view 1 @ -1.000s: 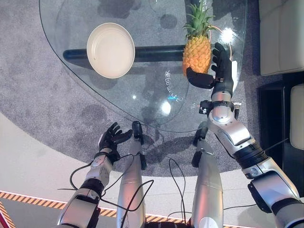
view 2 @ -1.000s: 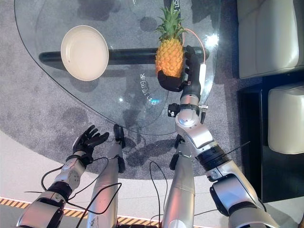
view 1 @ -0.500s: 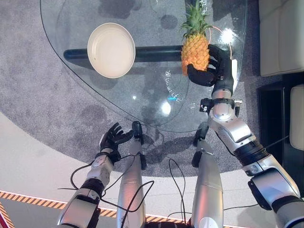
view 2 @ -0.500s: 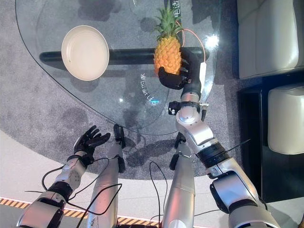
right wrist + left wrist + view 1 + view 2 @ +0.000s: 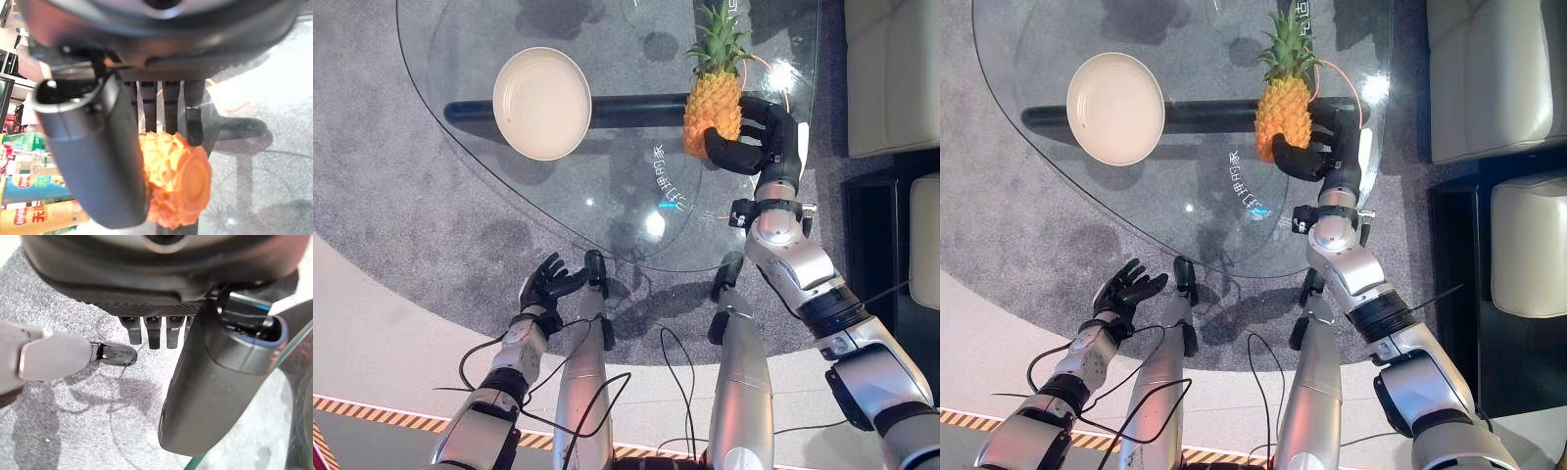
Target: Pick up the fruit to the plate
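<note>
A pineapple (image 5: 711, 110) with a green crown stands at the far right of the glass table (image 5: 626, 196). My right hand (image 5: 766, 147) is curled round its lower body, thumb in front and fingers behind; the right wrist view shows the orange fruit (image 5: 176, 181) between thumb and fingers. A round cream plate (image 5: 542, 103) lies on the table's far left, well apart from the fruit. My left hand (image 5: 546, 284) hangs low off the table's near edge, fingers relaxed and holding nothing, as the left wrist view shows my left hand (image 5: 205, 396) over grey carpet.
A dark bar (image 5: 626, 110) runs under the glass between plate and pineapple. A thin orange cable (image 5: 766, 65) loops by the fruit. Pale sofa cushions (image 5: 891, 73) stand at the right, past the table's edge. Grey carpet (image 5: 401, 215) surrounds the table.
My right hand has closed round the pineapple, and the fruit has shifted slightly left. The left hand has stayed still.
</note>
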Controlling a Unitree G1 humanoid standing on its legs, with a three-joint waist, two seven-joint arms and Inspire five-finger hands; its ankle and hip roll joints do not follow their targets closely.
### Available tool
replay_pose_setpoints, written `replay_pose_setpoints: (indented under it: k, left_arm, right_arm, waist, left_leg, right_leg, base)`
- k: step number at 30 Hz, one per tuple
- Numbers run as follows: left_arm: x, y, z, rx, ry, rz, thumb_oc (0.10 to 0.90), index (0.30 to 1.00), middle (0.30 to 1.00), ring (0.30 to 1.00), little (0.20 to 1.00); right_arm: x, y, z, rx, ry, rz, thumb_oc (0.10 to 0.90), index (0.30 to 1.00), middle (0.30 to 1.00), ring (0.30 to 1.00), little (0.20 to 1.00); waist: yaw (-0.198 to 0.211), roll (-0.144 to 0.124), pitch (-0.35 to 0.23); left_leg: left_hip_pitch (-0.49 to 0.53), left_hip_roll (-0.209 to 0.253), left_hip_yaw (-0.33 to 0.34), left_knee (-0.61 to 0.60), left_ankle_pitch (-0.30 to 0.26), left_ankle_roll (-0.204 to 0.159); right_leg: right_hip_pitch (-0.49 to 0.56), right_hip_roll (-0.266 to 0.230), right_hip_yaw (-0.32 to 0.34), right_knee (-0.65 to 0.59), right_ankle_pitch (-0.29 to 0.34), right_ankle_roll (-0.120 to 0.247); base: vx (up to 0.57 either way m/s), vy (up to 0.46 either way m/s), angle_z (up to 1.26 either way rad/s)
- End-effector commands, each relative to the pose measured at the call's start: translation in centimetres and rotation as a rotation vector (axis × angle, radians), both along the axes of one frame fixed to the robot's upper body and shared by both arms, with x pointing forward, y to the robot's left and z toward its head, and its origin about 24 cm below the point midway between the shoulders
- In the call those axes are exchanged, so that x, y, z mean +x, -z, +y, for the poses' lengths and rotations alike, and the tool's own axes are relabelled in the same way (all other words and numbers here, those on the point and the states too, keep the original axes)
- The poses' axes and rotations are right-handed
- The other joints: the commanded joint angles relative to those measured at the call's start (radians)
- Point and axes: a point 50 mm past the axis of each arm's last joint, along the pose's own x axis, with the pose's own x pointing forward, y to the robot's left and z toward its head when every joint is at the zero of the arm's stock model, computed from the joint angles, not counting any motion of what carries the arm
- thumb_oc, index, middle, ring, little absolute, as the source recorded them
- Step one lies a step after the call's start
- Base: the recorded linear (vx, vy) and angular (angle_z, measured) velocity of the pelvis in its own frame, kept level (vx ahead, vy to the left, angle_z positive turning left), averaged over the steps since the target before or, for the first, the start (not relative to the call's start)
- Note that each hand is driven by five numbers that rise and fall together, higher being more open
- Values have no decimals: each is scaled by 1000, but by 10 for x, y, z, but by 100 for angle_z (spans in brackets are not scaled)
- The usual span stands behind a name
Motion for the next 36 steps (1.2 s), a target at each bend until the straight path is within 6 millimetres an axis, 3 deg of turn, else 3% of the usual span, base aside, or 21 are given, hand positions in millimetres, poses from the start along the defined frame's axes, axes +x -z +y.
replay_pose_setpoints:
  k: [1, 2, 11, 23, 36]
  left_arm:
    - [-9, -3, 26, -63, -155, -53, 800, 900, 900, 900, 900]
    - [-6, -10, 31, -104, -211, -86, 800, 900, 900, 900, 900]
    - [-2, -24, 53, -190, -352, -143, 800, 900, 900, 900, 900]
    - [-4, -16, 42, -198, -326, -133, 800, 900, 900, 900, 900]
    - [-7, -13, 39, -211, -331, -136, 800, 900, 900, 900, 900]
  right_arm:
    - [-1, -17, 6, -29, -38, -81, 100, 300, 300, 300, 200]
    - [-1, -23, 4, -42, -27, -106, 100, 300, 300, 300, 200]
    - [-4, -34, 1, -76, 13, -160, 100, 300, 300, 300, 200]
    - [-28, -71, 10, -189, 40, -440, 100, 300, 300, 300, 200]
    - [-53, -96, 13, -218, 41, -643, 100, 300, 300, 300, 200]
  waist:
    - [13, 40, -20]
    - [11, 41, -20]
    - [7, 47, -20]
    - [-4, 43, -20]
    - [-15, 46, -20]
  left_leg:
    - [-55, 4, -49, 89, -62, -28]
    - [-77, 1, -46, 83, -34, -22]
    - [-76, 1, -41, 80, -33, -24]
    - [-82, 3, -37, 78, -33, -21]
    - [-76, 7, -30, 74, -35, -21]
  right_leg:
    - [-4, -28, -26, -3, -21, 41]
    - [-24, -28, -29, -12, 5, 30]
    - [-28, -27, -26, -6, -6, 27]
    - [-28, -22, -25, -17, -3, 29]
    - [-23, -21, -21, -27, -1, 33]
  base:
    - [-50, 29, 0]
    - [-51, 32, 0]
    - [-6, 6, 1]
    - [0, 0, -1]
    - [0, 0, 0]
